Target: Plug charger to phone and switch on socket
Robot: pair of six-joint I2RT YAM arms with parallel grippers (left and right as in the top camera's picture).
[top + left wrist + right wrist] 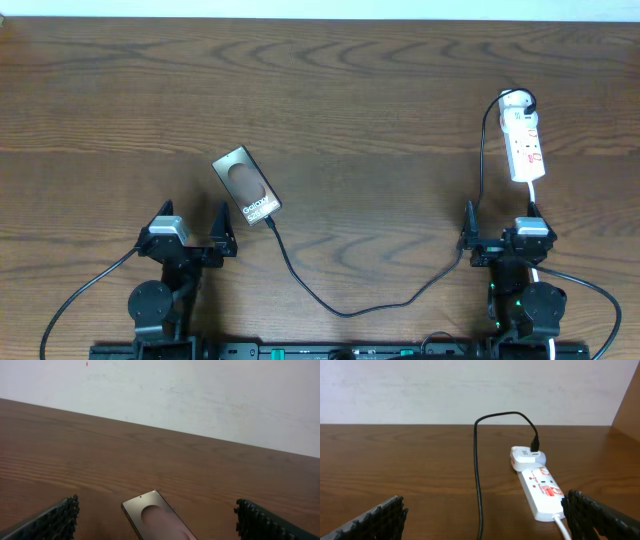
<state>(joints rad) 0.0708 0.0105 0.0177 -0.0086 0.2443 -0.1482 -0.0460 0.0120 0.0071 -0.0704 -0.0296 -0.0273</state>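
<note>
We see the phone (246,184) lying just ahead of our left gripper (193,213), a bit to its right. The socket (524,145) lies ahead of our right gripper (500,215). Both grippers are spread wide. The charger (340,308) runs from socket to phone, and its tip touches the phone.

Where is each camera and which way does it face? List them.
Overhead: above the table, looking straight down on phone, charger cable and power strip; left gripper and right gripper show, both open.
Left wrist: low behind the left gripper, facing the wall across the phone; its fingers at the bottom corners.
Right wrist: low behind the right gripper, facing the power strip; fingers likewise.
Shared: overhead and left wrist both show the phone.
</note>
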